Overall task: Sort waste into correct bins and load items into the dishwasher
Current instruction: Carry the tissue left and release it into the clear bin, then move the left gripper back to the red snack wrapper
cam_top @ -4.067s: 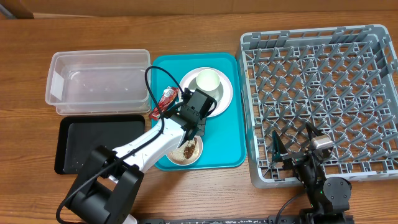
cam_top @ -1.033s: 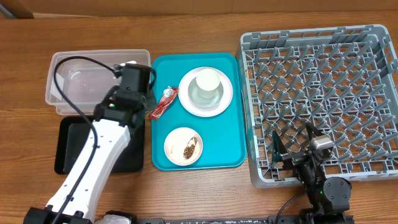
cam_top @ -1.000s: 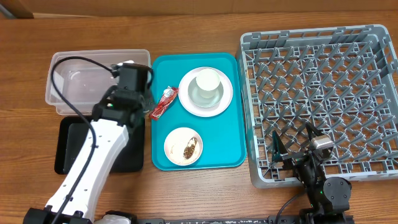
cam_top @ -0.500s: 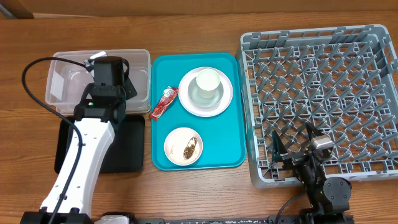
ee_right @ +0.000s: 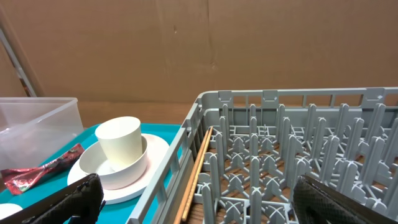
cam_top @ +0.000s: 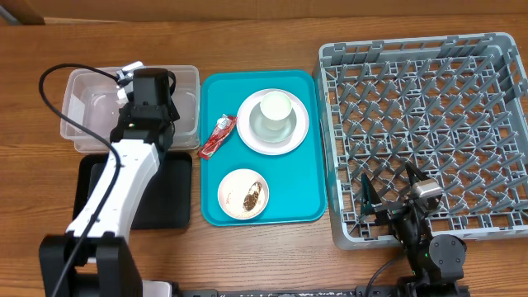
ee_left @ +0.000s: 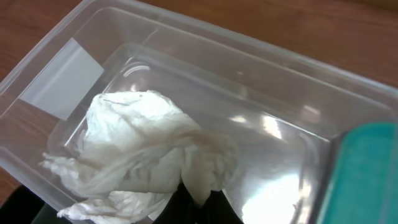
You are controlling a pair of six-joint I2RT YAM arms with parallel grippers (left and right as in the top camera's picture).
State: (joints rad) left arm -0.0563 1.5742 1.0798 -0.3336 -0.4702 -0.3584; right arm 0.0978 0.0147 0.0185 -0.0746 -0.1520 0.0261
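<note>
My left gripper [cam_top: 132, 76] is shut on the crumpled white napkin [ee_left: 143, 149] and holds it over the inside of the clear tub [cam_top: 91, 111]. In the left wrist view the napkin hangs from the dark fingertips [ee_left: 214, 208] above the tub's floor [ee_left: 205, 56]. The red-and-white wrapper [cam_top: 216, 136] lies on the teal tray's left side. A cup [cam_top: 275, 108] stands on the plate [cam_top: 247, 136], and the bowl [cam_top: 227, 191] holds brown scraps. My right gripper [cam_top: 388, 188] stands open over the front edge of the grey dish rack [cam_top: 429, 99], with nothing between its fingers.
The black tray [cam_top: 161, 202] lies in front of the clear tub, partly under my left arm. The teal serving tray [cam_top: 297, 198] sits between the bins and the rack. The right wrist view shows the cup [ee_right: 120, 144], wrapper [ee_right: 37, 171] and rack pegs [ee_right: 298, 143].
My left arm has carried the napkin leftward from over the teal tray to above the clear tub. The right arm has not moved.
</note>
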